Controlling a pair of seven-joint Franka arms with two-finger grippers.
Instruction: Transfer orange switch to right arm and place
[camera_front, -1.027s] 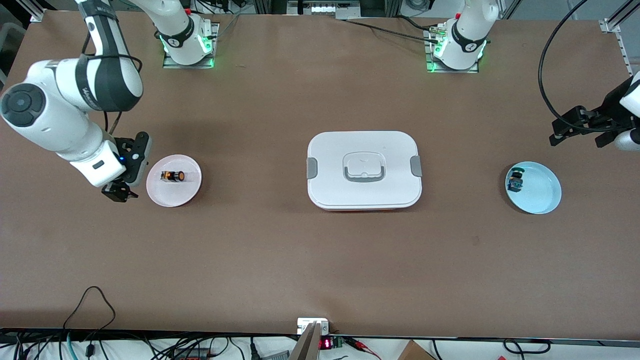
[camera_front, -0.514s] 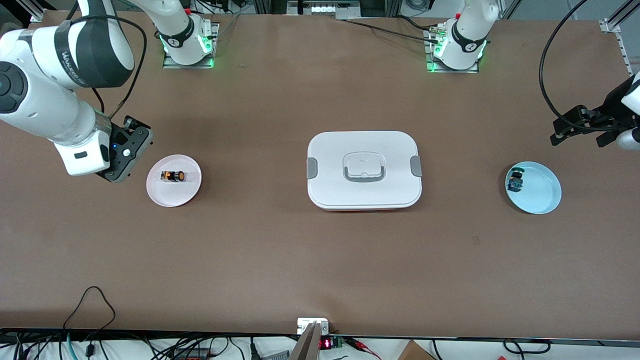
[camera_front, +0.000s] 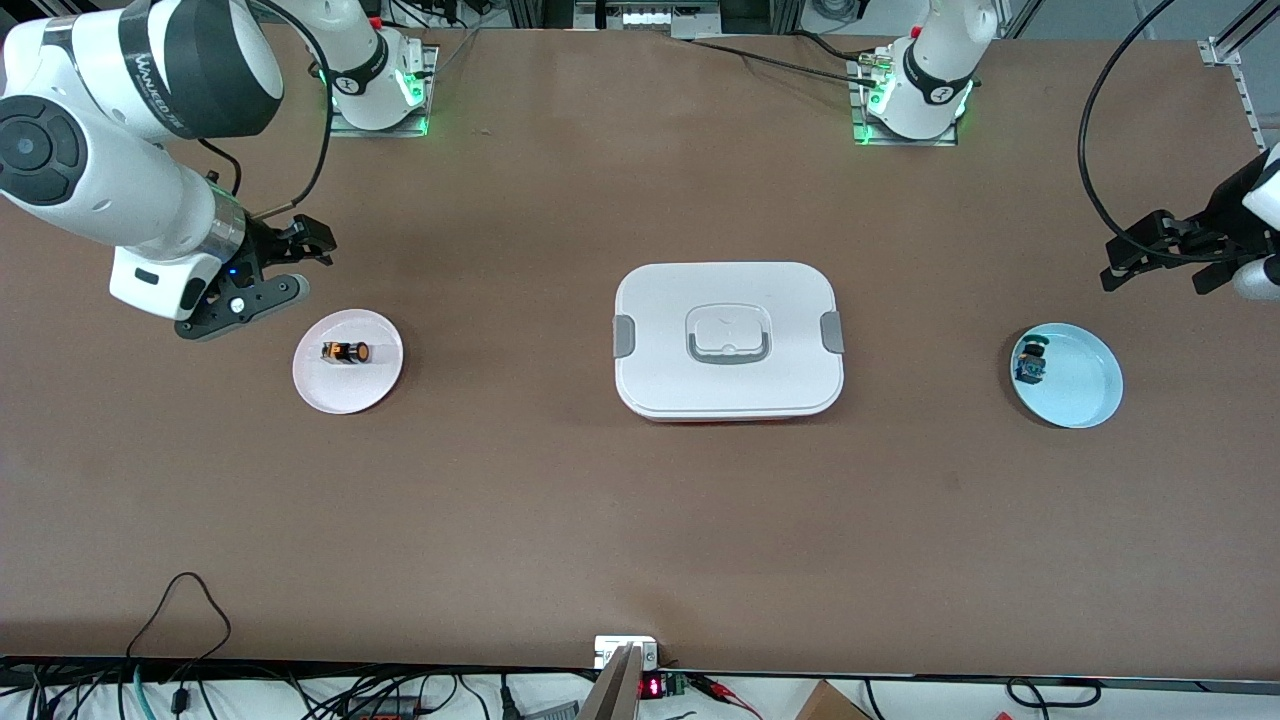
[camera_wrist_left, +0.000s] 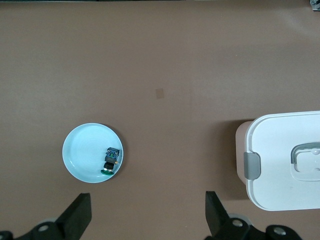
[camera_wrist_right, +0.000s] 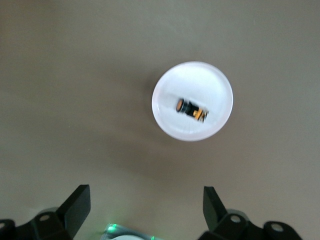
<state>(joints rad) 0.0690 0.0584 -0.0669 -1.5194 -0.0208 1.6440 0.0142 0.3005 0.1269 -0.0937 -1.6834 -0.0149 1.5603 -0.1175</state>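
Orange switch (camera_front: 346, 352): lying on its side in pink dish (camera_front: 375, 385), toward the right arm's end of the table from white lidded box (camera_front: 728, 340).
Right gripper (camera_front: 318, 243): fingers spread, empty, in the air beside pink dish, clear of it.
Left gripper (camera_front: 1165, 262): waiting, fingers spread, empty, near blue dish (camera_front: 1085, 385).
Blue-and-green part (camera_front: 1031, 365): inside blue dish, toward the left arm's end from white lidded box.

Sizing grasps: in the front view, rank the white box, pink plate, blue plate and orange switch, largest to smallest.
1. White box
2. Blue plate and pink plate: they look alike, so no ranking
3. Orange switch, lying on the pink plate
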